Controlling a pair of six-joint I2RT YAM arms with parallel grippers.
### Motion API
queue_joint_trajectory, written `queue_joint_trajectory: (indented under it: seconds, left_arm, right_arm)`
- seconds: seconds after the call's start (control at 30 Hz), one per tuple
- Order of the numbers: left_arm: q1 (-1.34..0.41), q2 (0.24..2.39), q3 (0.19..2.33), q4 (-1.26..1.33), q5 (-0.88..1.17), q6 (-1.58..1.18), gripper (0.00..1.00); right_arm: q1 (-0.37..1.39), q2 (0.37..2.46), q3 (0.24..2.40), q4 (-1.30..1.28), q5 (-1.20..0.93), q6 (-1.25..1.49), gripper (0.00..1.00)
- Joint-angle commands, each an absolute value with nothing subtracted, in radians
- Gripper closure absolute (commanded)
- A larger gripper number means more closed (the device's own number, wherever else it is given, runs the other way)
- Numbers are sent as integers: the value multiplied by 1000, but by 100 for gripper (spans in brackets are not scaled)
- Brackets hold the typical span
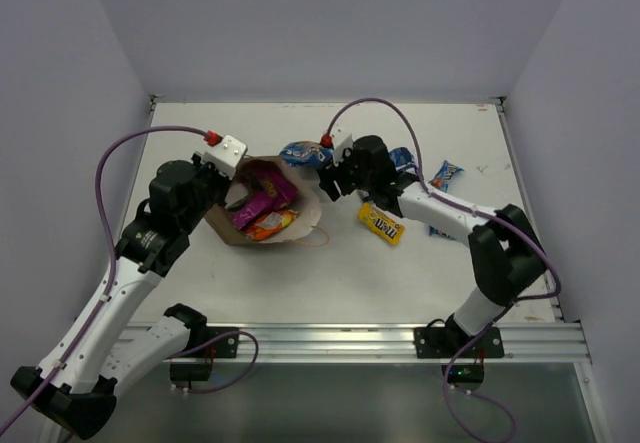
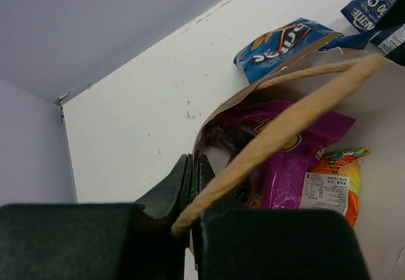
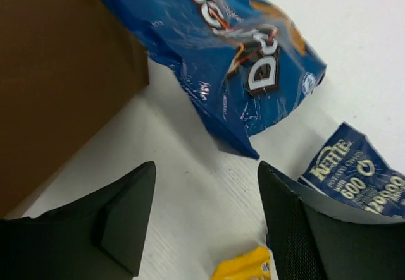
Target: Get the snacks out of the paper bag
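**Top view.** The paper bag (image 1: 310, 218) lies open, left of centre. A magenta pouch (image 1: 262, 188) and an orange packet (image 1: 272, 225) are inside, and the pouch's long axis runs diagonally, far-right to near-left. The left gripper (image 1: 228, 185) sits at the bag's left rim. The right gripper (image 1: 322, 185) is just outside the right wall, so the contents lie to its left.

**Left wrist.** The jaws are clenched on the bag's paper rim. The handle strip (image 2: 297, 112) crosses the mouth.

**Right wrist.** The jaws are parted and empty. The blue chip bag (image 3: 247, 59) is falling ahead towards the table (image 3: 190, 185), with the bag wall alongside on the left.

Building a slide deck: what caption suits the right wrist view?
Open right gripper beside the paper bag, a blue chip bag falling just ahead towards the table.
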State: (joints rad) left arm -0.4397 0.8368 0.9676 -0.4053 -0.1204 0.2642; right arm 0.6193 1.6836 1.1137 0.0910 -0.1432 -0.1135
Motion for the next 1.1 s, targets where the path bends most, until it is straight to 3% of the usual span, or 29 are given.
queue_joint_trajectory:
  seconds: [0.0, 0.2, 0.3, 0.77, 0.97, 1.07]
  left_arm:
    - [-442, 845, 976, -305, -52, 299, 100]
    - [-442, 876, 985, -290, -28, 296, 100]
    - [-442, 885, 991, -285, -17, 299, 100]
    - [-440, 862, 983, -258, -5, 331, 100]
    - [-442, 833, 928, -238, 40, 351, 100]
    - [-442, 812, 908, -232, 58, 364, 100]
  right_arm:
    - [626, 1419, 1149, 33, -199, -64, 31]
    - [791, 1195, 1169, -75, -146, -80, 29]
    - [854, 1178, 1172, -55, -195, -95, 31]
    - [1135, 1557, 1233, -26, -196, -160, 32]
    - [1201, 1563, 1246, -43, -261, -150, 32]
    - [1200, 1563, 1244, -46, -188, -173, 32]
